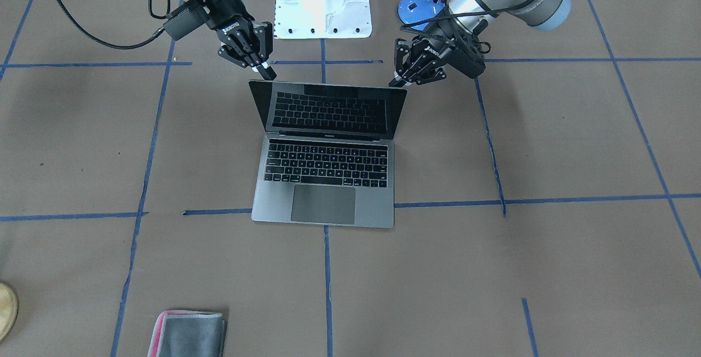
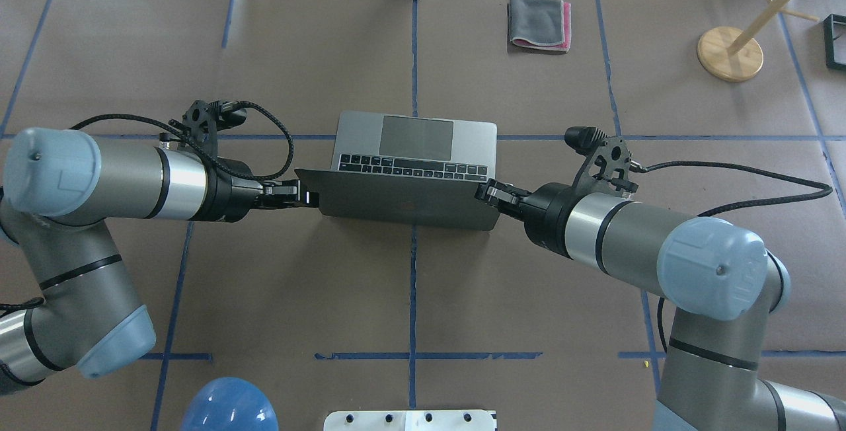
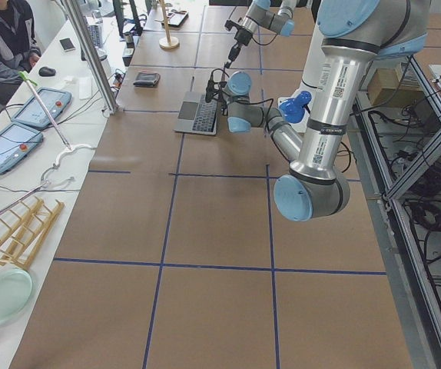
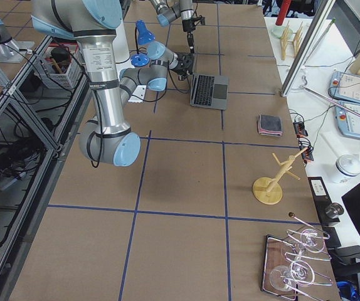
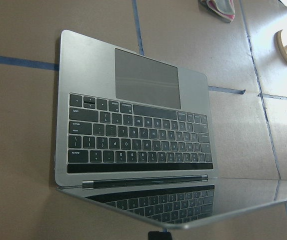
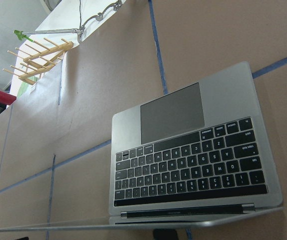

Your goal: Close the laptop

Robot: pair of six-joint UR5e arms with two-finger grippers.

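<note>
1. Standing open near the middle of the table (image 1: pixel 547 143), the laptop (image 1: pixel 327 182) is shown with its hinge side toward the robot and its trackpad on the far side.
2. The lid (image 2: pixel 410 206) is raised at a steep angle to the keyboard (image 5: pixel 138 140), which is mirrored in the glossy screen. The exact angle cannot be told.
3. The left gripper (image 1: pixel 395 80) is placed at the lid's upper corner on the robot's left. Its fingers are drawn narrow, almost together, and nothing is held between them. The tips appear to rest against the back of the corner.
4. The right gripper (image 1: pixel 268 72) is placed likewise at the opposite upper corner, with its fingers also brought nearly together and holding nothing.
5. The approach is judged complete, since both upper corners are covered. The closing itself is not yet done: a wide gap is seen between the screen and the key deck, and the lid has to be pressed forward and down evenly until the two meet.
6. A folded grey cloth (image 1: pixel 189 334) lies well apart from the laptop, on the operators' side, and is not involved.
</note>
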